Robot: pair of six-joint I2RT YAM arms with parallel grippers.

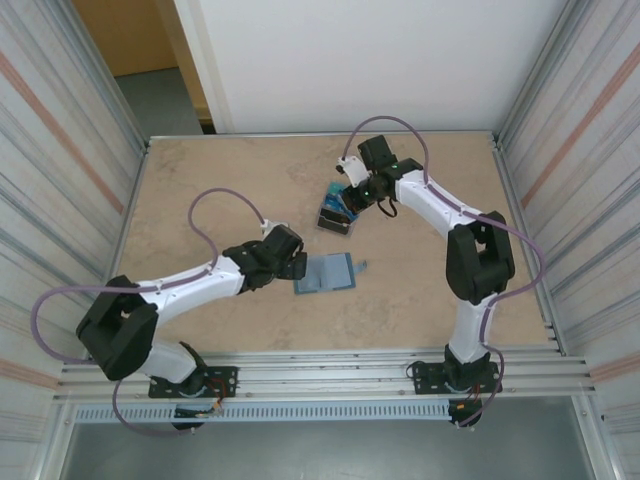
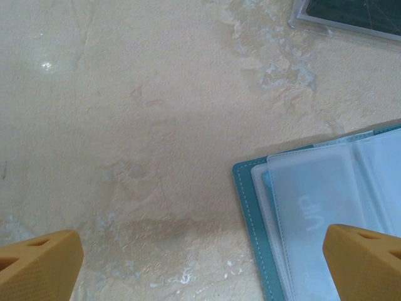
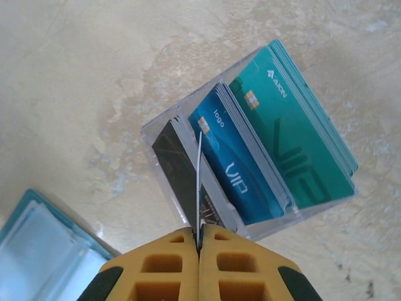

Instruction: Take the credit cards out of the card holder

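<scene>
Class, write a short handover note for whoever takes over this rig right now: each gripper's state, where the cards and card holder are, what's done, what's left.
Left gripper: open, empty, fingers at the corner of the open card holder.
Right gripper: shut on a thin card, seen edge-on over the clear tray.
Done: several credit cards stand in the tray.
To do: release the thin card into the tray. "VIP" print shows through a holder slot, so probably at least one more card to pull.

Bright, even light, just soft shadows on the worktop (image 1: pixel 200 180). Tiny glare speck in the left wrist view; the jaws up close look a bit soft.
</scene>
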